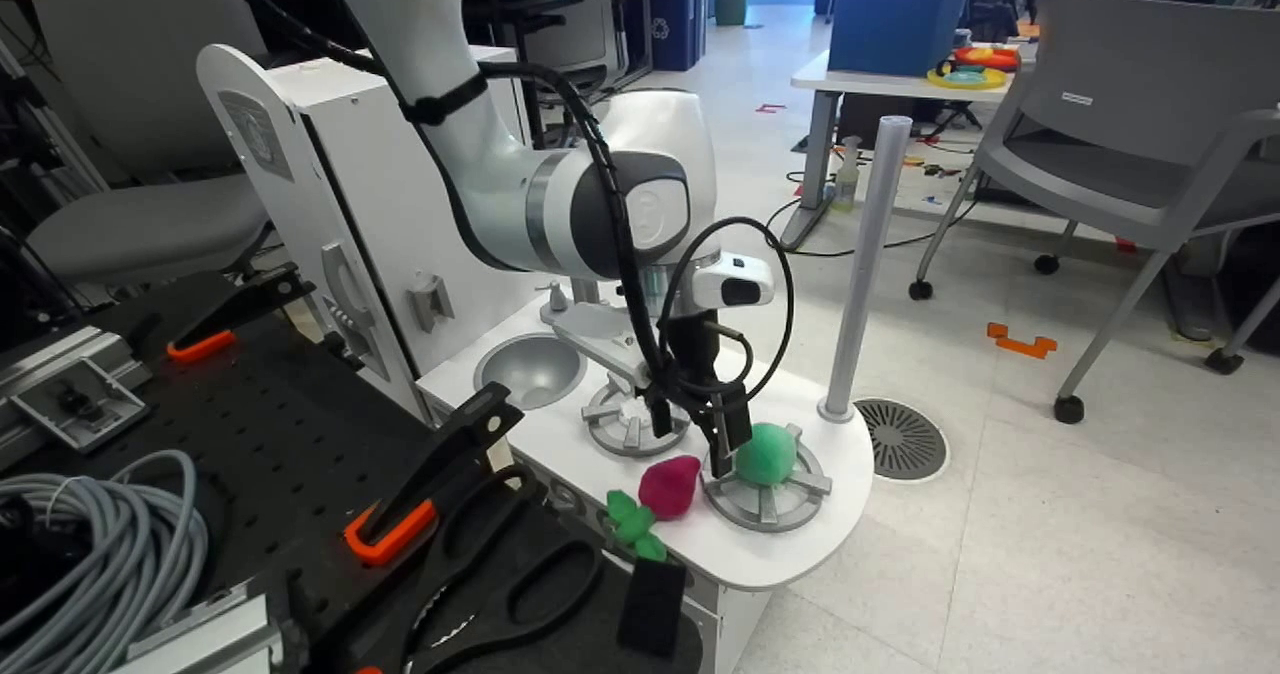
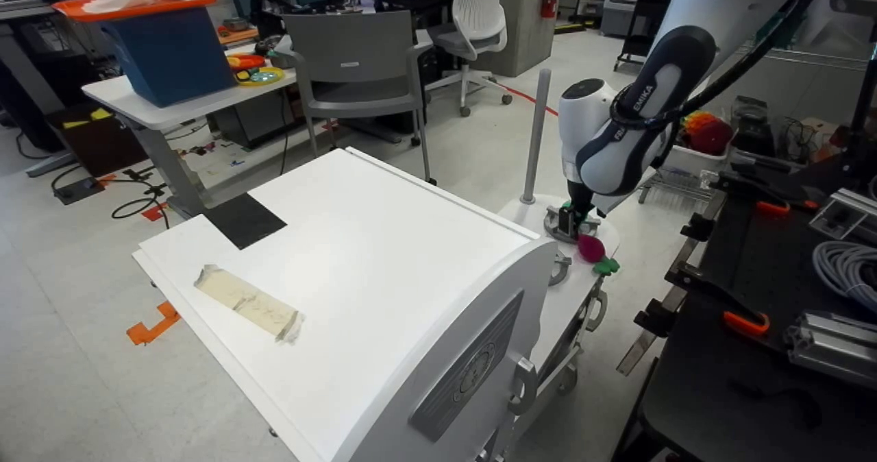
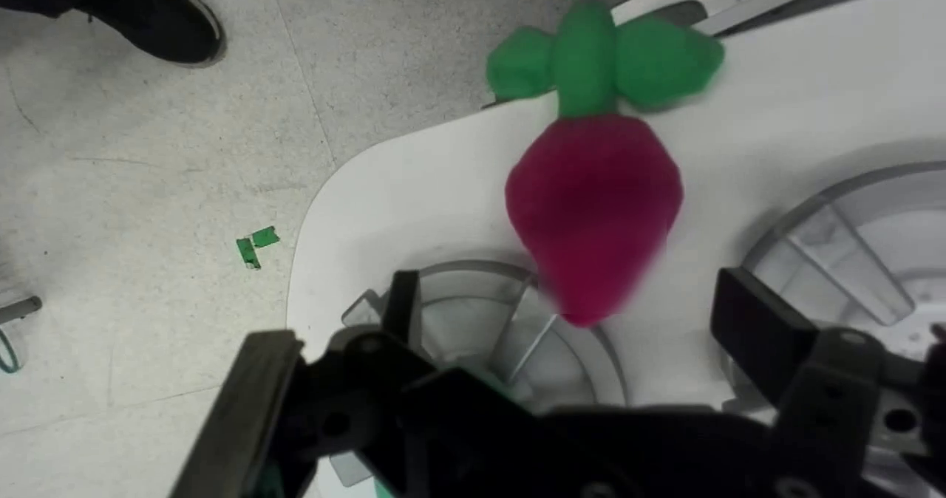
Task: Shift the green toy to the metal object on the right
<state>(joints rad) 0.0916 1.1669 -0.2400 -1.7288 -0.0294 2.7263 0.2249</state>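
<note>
The light teal-green toy [image 1: 767,454] rests on top of the round metal burner grate [image 1: 768,520] near the rounded end of the white counter. In the wrist view only slivers of the green toy [image 3: 381,490] show behind my gripper; the same grate [image 3: 473,270] shows below. In an exterior view the toy is mostly hidden behind the gripper [image 2: 570,222]. My gripper [image 1: 692,444] is open with its fingers wide apart, low over the counter between the two grates; one finger is beside the green toy. The wrist view also shows the open gripper [image 3: 570,307] with nothing held.
A pink toy [image 1: 670,487] with darker green leaves lies at the counter's front edge and also shows in the wrist view [image 3: 595,195]. A second, similar grate [image 1: 632,444] and a round sink basin [image 1: 530,369] stand farther along. A grey post [image 1: 868,264] rises behind the counter.
</note>
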